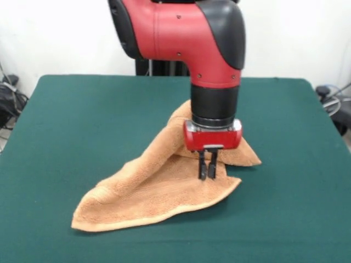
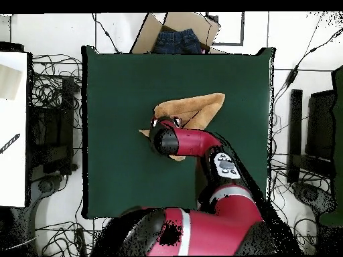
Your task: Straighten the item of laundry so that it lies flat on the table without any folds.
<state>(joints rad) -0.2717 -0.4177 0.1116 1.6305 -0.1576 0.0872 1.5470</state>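
Towel: soft tan-orange terry towel (image 1: 159, 189) lies crumpled near the middle of the desk. Not flat. It has big folds.
Towel shape: front view shows a long floppy part going to the pic's lower left, w/ a rounded corner there. Another flap pokes out to the pic's right, behind the fingers. A bump of cloth rises up by the arm.
Towel edge: a thin woven band runs along the near edge.
Desk: big dark green felt desk (image 1: 66, 137), much bigger than the towel. Lots of bare green all round it.
Arm: big red and black robot arm (image 1: 192, 38) comes down from the top, right over the towel.
Fingers: two thin black fingers (image 1: 207, 164) point straight down from a red wrist block. They stand very close together, just a thin gap. Tips are at the towel top, but can't tell if any cloth is pinched between them.
Overhead view: arm covers part of the towel (image 2: 191, 107); fingers hidden there.
Box: brown cardboard box (image 2: 201, 23) w/ blue jeans (image 2: 177, 43) inside, off the desk's far edge.
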